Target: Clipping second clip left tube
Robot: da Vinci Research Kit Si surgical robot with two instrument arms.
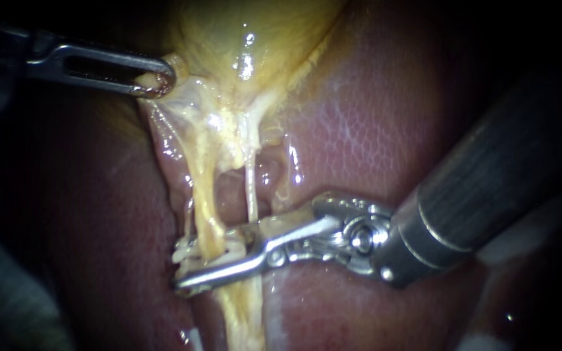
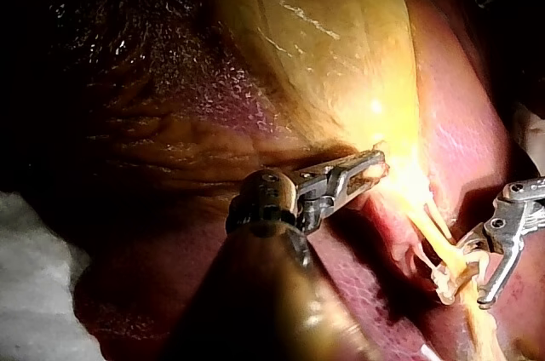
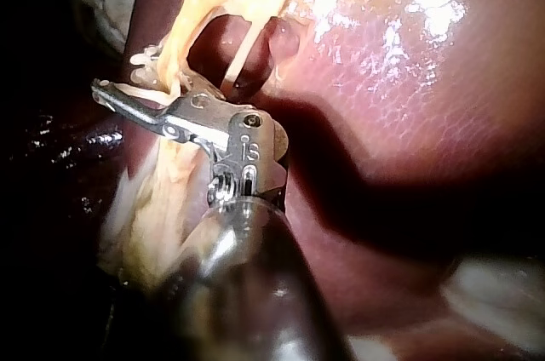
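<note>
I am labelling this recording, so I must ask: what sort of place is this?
Probably a surgical practice bench: liver and gallbladder lie bare, white cloth beside them, left instrument and right instrument at work.

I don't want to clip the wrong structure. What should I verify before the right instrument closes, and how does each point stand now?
1. Left tube between the right instrument's jaws: ok, the jaws stand open across it.
2. Right tube outside the jaws: cannot tell. It runs down to the upper jaw and is hidden there.
3. Traction: ok. The left instrument is shut on the gallbladder, and both tubes look stretched.
4. Jaw tips past the left tube: lower tip ok, upper tip cannot tell.
5. White clip at the tube: cannot tell whether it sits in the jaws or is already on the tube.
</note>
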